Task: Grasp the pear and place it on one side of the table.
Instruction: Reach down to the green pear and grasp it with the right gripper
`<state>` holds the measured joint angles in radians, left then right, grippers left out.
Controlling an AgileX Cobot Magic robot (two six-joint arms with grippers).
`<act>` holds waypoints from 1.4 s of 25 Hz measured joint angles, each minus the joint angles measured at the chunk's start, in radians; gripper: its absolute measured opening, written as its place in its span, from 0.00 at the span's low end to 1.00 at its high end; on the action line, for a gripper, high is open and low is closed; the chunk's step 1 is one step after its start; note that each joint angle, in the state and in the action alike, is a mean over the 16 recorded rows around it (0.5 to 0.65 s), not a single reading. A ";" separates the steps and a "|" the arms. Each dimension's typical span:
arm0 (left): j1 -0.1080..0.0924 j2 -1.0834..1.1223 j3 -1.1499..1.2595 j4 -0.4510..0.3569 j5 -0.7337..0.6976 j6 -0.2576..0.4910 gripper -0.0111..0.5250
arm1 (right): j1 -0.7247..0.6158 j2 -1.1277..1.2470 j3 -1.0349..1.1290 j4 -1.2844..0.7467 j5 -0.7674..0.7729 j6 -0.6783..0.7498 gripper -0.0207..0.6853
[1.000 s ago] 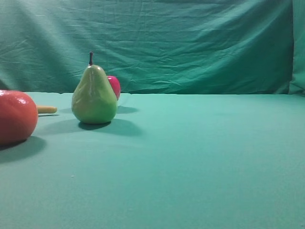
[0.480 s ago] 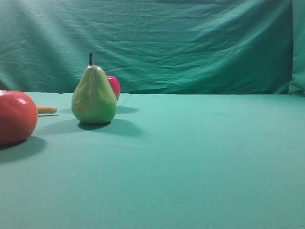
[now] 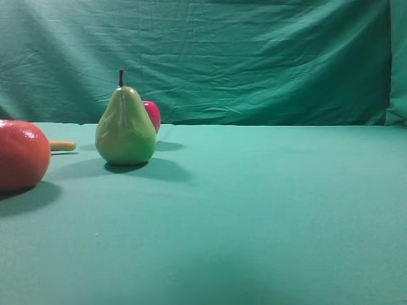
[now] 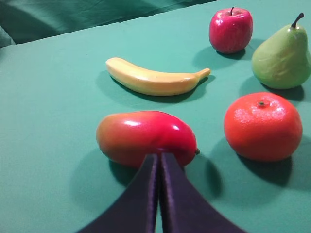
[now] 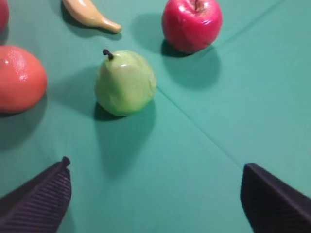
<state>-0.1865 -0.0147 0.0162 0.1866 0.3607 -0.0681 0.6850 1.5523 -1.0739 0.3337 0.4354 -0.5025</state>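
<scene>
The yellow-green pear (image 3: pixel 126 127) stands upright on the teal table (image 3: pixel 267 203), left of centre. It also shows in the right wrist view (image 5: pixel 125 83) and the left wrist view (image 4: pixel 282 57). My right gripper (image 5: pixel 155 167) is open and empty, hovering above the cloth with the pear ahead of it and slightly left. My left gripper (image 4: pixel 159 158) is shut and empty, its tips just in front of a red mango (image 4: pixel 146 137). Neither gripper shows in the exterior view.
A red apple (image 5: pixel 192 24) sits behind the pear. A large orange-red round fruit (image 3: pixel 20 155) lies at the left, and shows in the left wrist view (image 4: pixel 262 126). A yellow banana (image 4: pixel 155 80) lies beyond the mango. A wrinkled green curtain (image 3: pixel 254 57) backs the table.
A faint shadow has appeared on the cloth at the bottom centre of the exterior view. The fruits have not moved.
</scene>
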 joint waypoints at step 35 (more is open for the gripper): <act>0.000 0.000 0.000 0.000 0.000 0.000 0.02 | -0.155 0.272 -0.354 -0.055 0.197 0.113 0.69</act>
<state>-0.1865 -0.0147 0.0162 0.1866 0.3607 -0.0681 0.5301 1.8241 -1.4279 0.2782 0.6328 -0.3894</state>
